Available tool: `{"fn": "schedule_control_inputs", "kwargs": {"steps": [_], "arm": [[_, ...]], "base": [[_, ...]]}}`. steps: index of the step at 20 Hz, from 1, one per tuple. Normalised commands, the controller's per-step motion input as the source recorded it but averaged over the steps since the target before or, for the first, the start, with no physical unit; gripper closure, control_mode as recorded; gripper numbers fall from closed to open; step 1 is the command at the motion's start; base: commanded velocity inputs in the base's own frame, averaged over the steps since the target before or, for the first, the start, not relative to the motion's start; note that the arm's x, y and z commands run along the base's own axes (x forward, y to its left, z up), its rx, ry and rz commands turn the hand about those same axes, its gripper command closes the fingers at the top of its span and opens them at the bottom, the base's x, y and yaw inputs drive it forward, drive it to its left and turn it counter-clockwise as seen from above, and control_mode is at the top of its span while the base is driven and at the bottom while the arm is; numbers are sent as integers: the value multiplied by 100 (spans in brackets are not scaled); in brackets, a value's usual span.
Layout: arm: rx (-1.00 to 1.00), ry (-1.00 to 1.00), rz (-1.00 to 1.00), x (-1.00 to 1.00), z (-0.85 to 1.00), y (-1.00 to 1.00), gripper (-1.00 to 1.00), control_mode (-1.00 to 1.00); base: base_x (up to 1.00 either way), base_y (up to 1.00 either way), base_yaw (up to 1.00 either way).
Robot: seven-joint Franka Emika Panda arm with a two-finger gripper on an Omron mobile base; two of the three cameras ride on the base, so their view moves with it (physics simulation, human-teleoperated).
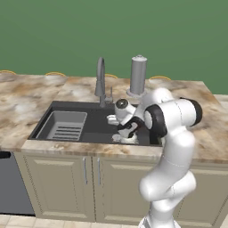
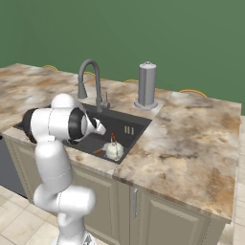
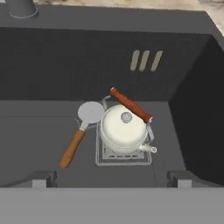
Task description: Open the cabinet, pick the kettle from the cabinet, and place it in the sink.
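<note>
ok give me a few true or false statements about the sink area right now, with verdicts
1. The kettle stands upright in the sink. True.
2. The fingers are shut on the kettle's handle. False: they stand open, apart from the kettle.
3. A wooden-handled spatula lies beside the kettle. True.
4. The tall grey cylinder stands inside the basin. False: it stands on the counter behind the sink.
5. The faucet rises behind the basin. True.

Open room above the kettle [image 3: 124, 130] in the sink [image 3: 65, 57]; spatula [image 3: 81, 131] just beside, basin walls around.
</note>
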Motion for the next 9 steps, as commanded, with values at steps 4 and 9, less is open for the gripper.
{"fn": "schedule_control_inputs", "kwargs": {"steps": [4,9], "arm": [[0,2,17,-20,34,-6,-100,-100],[0,0,19,-25,34,-6,-100,-100]], "base": [[0,0,0],[0,0,0]]}}
